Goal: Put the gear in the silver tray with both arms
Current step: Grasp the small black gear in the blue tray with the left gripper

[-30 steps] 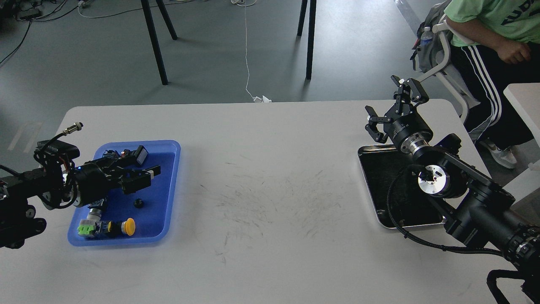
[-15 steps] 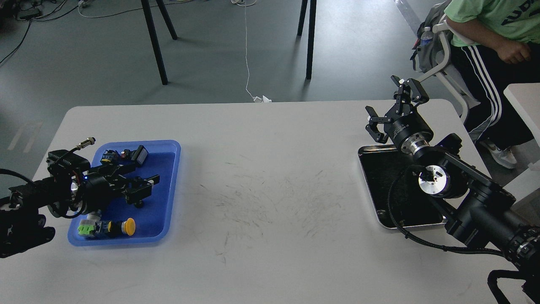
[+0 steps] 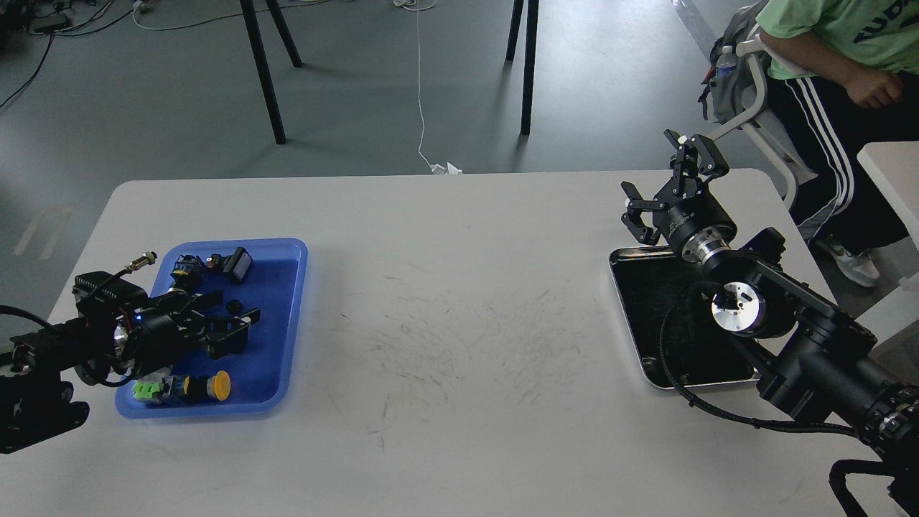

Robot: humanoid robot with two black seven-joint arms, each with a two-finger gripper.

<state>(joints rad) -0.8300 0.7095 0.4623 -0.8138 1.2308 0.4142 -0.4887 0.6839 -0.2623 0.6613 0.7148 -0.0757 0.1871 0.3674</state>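
Observation:
My left gripper hangs low over the middle of the blue plastic tray, its fingers apart and pointing right. A small dark round part lies on the tray floor just right of the upper finger's tip; I cannot tell whether it is the gear. The floor under the fingers is hidden. The silver tray lies at the right, shiny rim and dark bottom, with nothing in the part I see. My right gripper is open and empty, raised above the silver tray's far edge. The right arm covers the tray's right side.
The blue tray also holds a yellow push button with a green block at its front and several black switches at its back. A seated person and a chair are beyond the table's right far corner.
My left gripper has moved down and back to the left over the blue tray and now covers the spot where a small black gear lay. The right arm has not moved.

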